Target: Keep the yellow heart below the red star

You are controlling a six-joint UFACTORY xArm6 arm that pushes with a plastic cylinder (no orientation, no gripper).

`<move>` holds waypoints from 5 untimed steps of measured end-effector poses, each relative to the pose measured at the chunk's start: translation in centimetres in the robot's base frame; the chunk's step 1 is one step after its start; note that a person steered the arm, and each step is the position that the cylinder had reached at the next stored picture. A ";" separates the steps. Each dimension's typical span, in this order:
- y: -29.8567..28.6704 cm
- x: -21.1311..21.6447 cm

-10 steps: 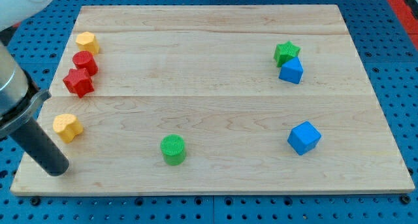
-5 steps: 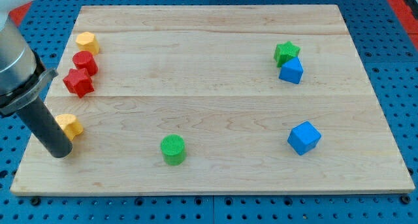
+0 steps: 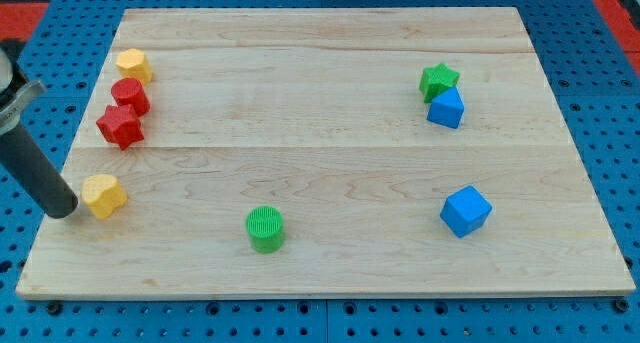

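The yellow heart (image 3: 104, 195) lies near the board's left edge, below the red star (image 3: 120, 126). The star sits about 70 pixels above the heart and slightly to its right. My tip (image 3: 63, 209) rests just left of the yellow heart, close to it or touching its left side, at the board's left edge. The dark rod rises from the tip toward the view's upper left.
A red block (image 3: 130, 95) and a yellow block (image 3: 133, 64) sit above the red star. A green cylinder (image 3: 265, 229) lies at the bottom centre. A green star (image 3: 439, 81) and a blue block (image 3: 446, 108) are at the upper right. A blue cube (image 3: 465, 210) is lower right.
My tip has moved up and to the left, from below the yellow heart to its left side. The heart has hardly shifted. The other blocks have not moved.
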State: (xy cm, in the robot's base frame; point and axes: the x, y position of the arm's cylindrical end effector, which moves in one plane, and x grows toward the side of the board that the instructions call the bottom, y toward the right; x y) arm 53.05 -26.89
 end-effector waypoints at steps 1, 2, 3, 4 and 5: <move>1.0 1.6; 3.6 0.8; 4.1 -1.1; 5.1 -3.0; 6.5 0.3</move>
